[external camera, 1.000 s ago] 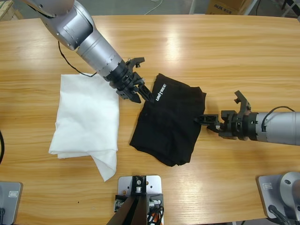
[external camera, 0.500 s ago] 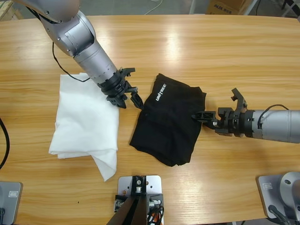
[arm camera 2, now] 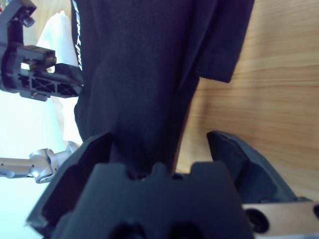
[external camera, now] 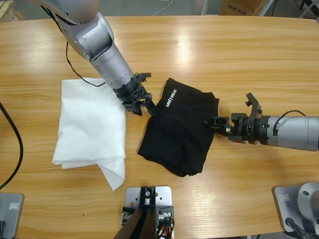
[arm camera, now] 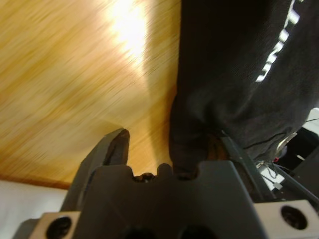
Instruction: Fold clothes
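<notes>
The black T-shirt (external camera: 179,132) lies folded in a rough rectangle at the table's middle, white UNITREE lettering (external camera: 171,97) near its upper left edge. My left gripper (external camera: 144,106) stands open at that left edge. In the left wrist view the T-shirt (arm camera: 234,64) reaches in between the left gripper's (arm camera: 172,142) spread jaws. My right gripper (external camera: 212,122) is open at the shirt's right edge. The right wrist view shows the T-shirt (arm camera 2: 149,64) bunched between the right gripper's (arm camera 2: 159,142) wide jaws.
A white garment (external camera: 92,129) lies folded flat to the left of the shirt, close beside my left arm's wrist. Bare wooden table (external camera: 224,55) stretches behind and to the right. A cardboard box (external camera: 239,7) stands past the far edge.
My left gripper drew back off the shirt's collar toward the white garment, then came back to the shirt's left edge. The right gripper crept slightly left, onto the shirt's right edge.
</notes>
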